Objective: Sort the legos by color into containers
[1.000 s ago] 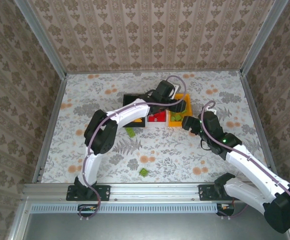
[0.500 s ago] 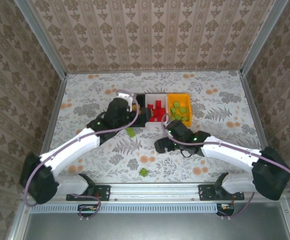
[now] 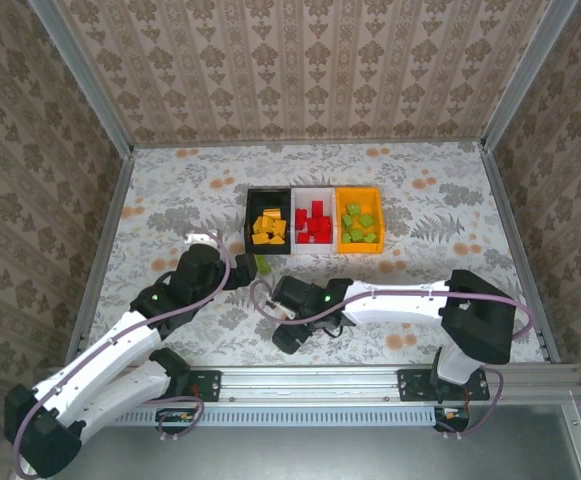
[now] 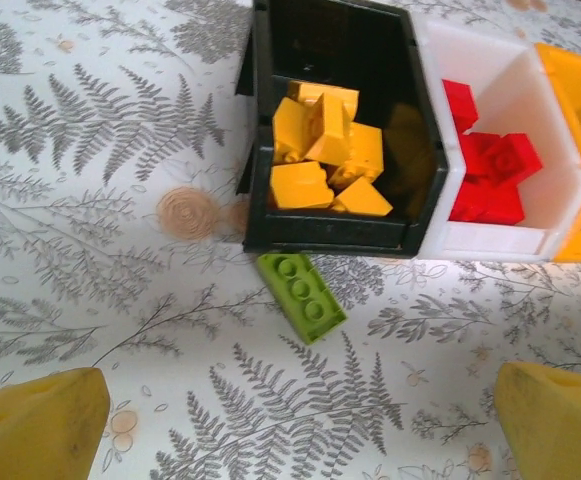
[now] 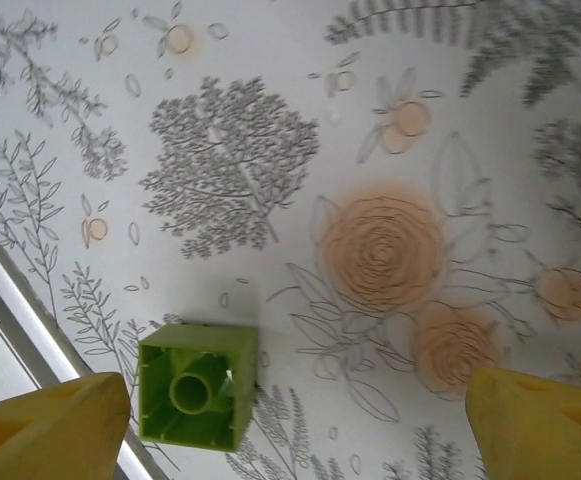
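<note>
A long green brick (image 4: 301, 296) lies on the table (image 4: 90, 200), just beside the front wall of the black bin (image 4: 330, 238). Yellow bricks (image 4: 325, 150) lie in this bin, red bricks (image 4: 485, 170) in the white bin (image 4: 480, 240) next to it. The left gripper (image 4: 295, 435) has its fingers (image 4: 40, 425) wide apart.

The black bin (image 4: 335, 45) holds yellow bricks (image 4: 325, 150); beside it the white bin (image 4: 490, 242), red bricks (image 4: 490, 170); beyond, the orange bin (image 4: 570, 110), green bricks (image 3: 360, 222). A long green brick (image 4: 301, 296) lies just outside the black bin, a square green brick (image 5: 197, 385) upturned farther off.
</note>
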